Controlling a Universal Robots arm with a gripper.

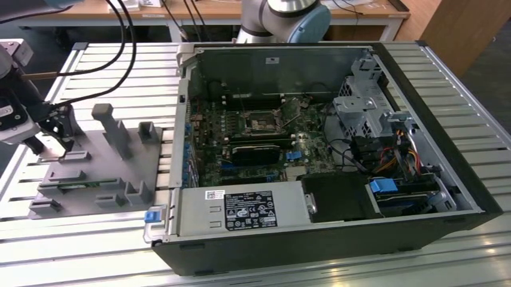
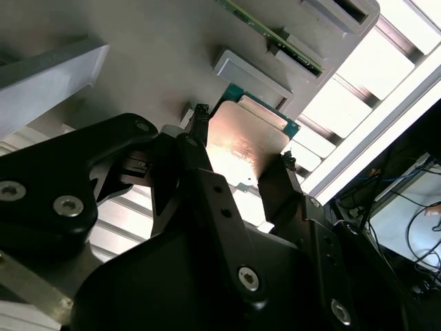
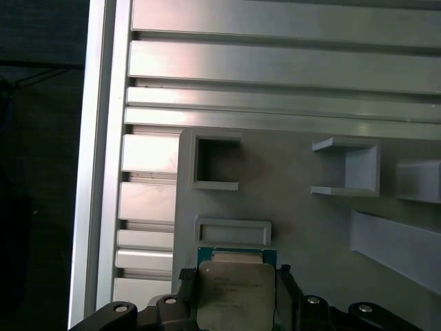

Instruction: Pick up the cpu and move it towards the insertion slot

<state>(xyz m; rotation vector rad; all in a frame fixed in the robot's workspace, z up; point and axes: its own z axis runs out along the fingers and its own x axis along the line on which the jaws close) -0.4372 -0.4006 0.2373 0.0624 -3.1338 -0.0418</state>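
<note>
The open black computer case (image 1: 415,239) lay on its side on a table (image 1: 479,107) of ribbed aluminium bars. Inside it sat a green motherboard (image 1: 215,128), a grey metal power supply (image 1: 239,209) with a label on its flat face, and a bundle of coloured cables (image 1: 395,158) at the exterior view's right. The insertion slot (image 1: 262,122), a small square with a dark centre and a silvery frame, was in the upper middle part of the motherboard.

Close beside the case, at the exterior view's left, a matt grey plastic fixture plate (image 1: 104,179) carried upright blocks and low walls. In the first wrist view it showed 1 square recess (image 3: 215,162) with straight walls. A thin green circuit strip (image 2: 270,33) stood in a narrow holder of the plate.

The gripper (image 1: 49,143) was low over the far left edge of this plate. In both wrist views the cpu (image 2: 244,141) (image 3: 234,296) was between its 2 black fingers (image 2: 278,183). It was a thin flat square with a pale, shiny metal top and a green rim. The fingers pressed against 2 opposite edges of the cpu, so the gripper was clamped on it. I cannot tell whether the cpu rested on the plate or was already lifted a little.
</note>
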